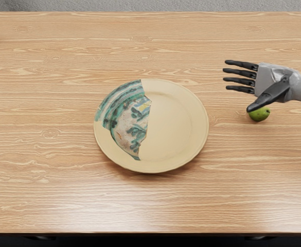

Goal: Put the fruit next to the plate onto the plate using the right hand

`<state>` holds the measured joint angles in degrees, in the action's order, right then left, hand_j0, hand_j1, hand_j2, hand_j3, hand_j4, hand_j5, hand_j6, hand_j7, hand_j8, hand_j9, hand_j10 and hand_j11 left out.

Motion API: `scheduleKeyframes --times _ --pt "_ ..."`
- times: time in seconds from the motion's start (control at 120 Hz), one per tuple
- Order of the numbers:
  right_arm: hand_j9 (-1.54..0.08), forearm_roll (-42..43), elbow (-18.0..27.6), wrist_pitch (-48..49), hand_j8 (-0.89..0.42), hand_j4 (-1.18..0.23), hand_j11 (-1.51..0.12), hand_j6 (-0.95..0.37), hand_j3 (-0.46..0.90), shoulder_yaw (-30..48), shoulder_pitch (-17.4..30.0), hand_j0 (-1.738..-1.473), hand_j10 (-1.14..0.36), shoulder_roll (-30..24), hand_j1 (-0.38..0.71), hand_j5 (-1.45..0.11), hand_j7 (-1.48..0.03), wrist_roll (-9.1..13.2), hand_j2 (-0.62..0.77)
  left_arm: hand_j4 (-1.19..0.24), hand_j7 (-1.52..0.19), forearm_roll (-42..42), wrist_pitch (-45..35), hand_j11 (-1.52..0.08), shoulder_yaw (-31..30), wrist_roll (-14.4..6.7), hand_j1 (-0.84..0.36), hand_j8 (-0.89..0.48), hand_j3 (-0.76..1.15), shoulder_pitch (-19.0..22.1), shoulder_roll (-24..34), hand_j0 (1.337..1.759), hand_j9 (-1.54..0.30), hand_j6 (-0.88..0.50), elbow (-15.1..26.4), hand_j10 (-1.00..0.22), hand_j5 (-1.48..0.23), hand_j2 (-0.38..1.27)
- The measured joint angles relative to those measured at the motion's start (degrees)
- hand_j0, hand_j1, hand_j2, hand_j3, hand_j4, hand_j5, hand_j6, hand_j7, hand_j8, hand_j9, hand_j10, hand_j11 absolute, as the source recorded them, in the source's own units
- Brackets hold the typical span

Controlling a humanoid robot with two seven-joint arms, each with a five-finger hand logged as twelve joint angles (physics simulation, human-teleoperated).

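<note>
A tan round plate (pixel 176 128) with a green and blue patterned patch on its left side lies at the middle of the wooden table. To its right, on the table, sits a small green fruit (pixel 260 114). My right hand (pixel 243 87) comes in from the right edge and hovers just above and behind the fruit. Its black fingers (pixel 238 73) are spread straight toward the left, and the thumb (pixel 266 98) angles down over the top of the fruit. It holds nothing.
The wooden table (pixel 63 62) extends wide around the plate; its front edge runs along the bottom of the view and its back edge along the top.
</note>
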<state>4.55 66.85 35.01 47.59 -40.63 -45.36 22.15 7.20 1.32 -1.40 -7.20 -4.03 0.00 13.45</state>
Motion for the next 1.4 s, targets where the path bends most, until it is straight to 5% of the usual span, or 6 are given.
scheduleKeyframes --times 0.108,0.2,0.392,0.65,0.942,1.4 --pt "-0.03 1.47 0.66 0.01 -0.02 -0.02 -0.03 -0.02 0.0 0.06 -2.37 -1.658 -0.02 1.61 -0.33 -0.03 -0.03 4.83 0.0 0.0 0.0 0.0 0.0 0.0 0.0 0.0 0.35 0.0 0.0 0.05 0.0 1.658 0.0 0.0 0.0 0.0 0.0 0.0" --pt "-0.03 12.96 0.97 0.01 -0.02 -0.02 -0.03 -0.02 0.0 0.75 -6.35 -1.658 -0.02 2.37 -0.32 -0.03 -0.03 9.48 0.0 0.0 0.0 0.0 0.0 0.0 0.0 0.0 0.35 0.0 0.0 0.05 0.0 1.658 0.0 0.0 0.0 0.0 0.0 0.0" --pt "-0.03 44.32 10.27 -4.55 -0.03 -0.03 -0.03 -0.03 0.0 4.03 -6.99 -1.658 -0.03 4.51 -0.32 -0.03 -0.03 12.15 0.0 0.0 0.0 0.0 0.0 0.0 0.0 0.0 0.35 0.0 0.0 0.0 0.0 1.658 0.0 0.0 0.0 0.0 0.0 0.0" --pt "-0.17 63.93 14.97 -21.26 -0.13 -0.13 -0.17 -0.13 0.0 2.03 1.62 -1.658 -0.13 4.48 -0.2 -0.17 -0.17 12.17 -0.02 0.0 0.0 0.0 0.0 0.0 0.0 0.0 0.35 0.0 0.0 0.04 0.0 1.658 0.0 0.0 0.0 0.0 0.0 0.0" --pt "-0.29 66.24 15.31 -40.49 -0.23 -0.23 -0.29 -0.23 0.0 -4.1 7.48 -1.658 -0.23 4.66 -0.08 -0.29 -0.29 6.66 -0.04 0.0 0.0 0.0 0.0 0.0 0.0 0.0 0.35 0.0 0.0 0.0 0.0 1.658 0.0 0.0 0.0 0.0 0.0 0.0" --pt "-0.47 67.13 12.3 -55.6 -0.36 -0.36 -0.47 -0.37 0.0 -10.48 8.1 -1.658 -0.36 8.02 0.08 -0.47 -0.47 5.81 -0.07 0.0 0.0 0.0 0.0 0.0 0.0 0.0 0.35 0.0 0.0 0.03 0.0 1.658 0.0 0.0 0.0 0.0 0.0 0.0"
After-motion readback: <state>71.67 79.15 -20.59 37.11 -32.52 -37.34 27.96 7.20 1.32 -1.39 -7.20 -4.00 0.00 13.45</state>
